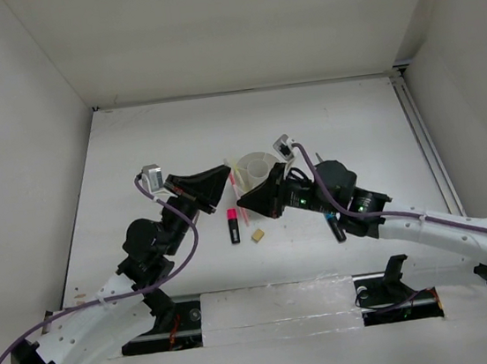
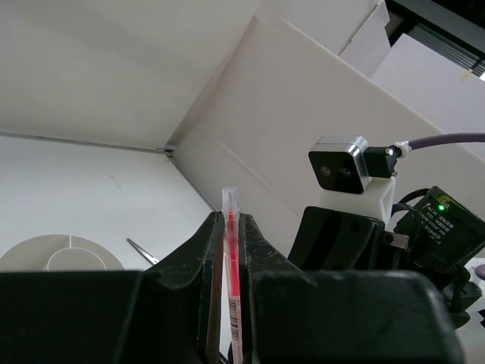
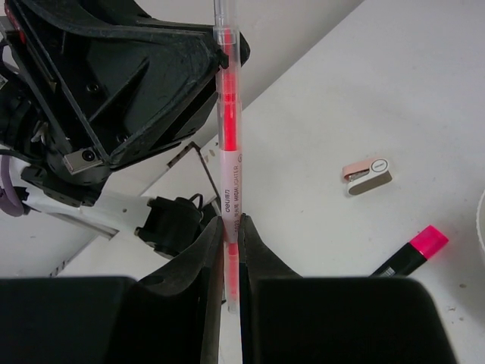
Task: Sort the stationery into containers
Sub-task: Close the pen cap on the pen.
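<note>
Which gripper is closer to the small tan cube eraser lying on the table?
Right. The right gripper hangs just beyond the tan cube eraser, slightly to its left. The left gripper is farther back and left; both are shut on the thin pink pen.
</note>
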Robot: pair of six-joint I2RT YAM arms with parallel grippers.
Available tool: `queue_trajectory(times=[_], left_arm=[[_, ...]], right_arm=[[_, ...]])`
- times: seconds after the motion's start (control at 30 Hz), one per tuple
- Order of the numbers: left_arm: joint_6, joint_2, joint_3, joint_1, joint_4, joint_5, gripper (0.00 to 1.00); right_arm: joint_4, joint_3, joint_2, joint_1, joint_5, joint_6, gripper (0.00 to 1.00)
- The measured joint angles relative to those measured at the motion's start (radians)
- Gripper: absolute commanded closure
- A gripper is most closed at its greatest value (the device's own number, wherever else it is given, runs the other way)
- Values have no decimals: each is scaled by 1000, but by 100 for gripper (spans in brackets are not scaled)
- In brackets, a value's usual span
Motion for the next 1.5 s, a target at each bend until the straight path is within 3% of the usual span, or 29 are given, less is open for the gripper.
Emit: queue_trajectory(times=[0.4,1.0,1.5], left_arm=[[19,10,-2,3,63,60,100],[121,35,-1,13,55,144,100],[130,51,-1,13,50,153,100]], right_arm=[[24,20,-1,5,12,-1,100],[-257,163,34,-79,-124,-99,100],[-267,176,58,-101,-190,-93,100]])
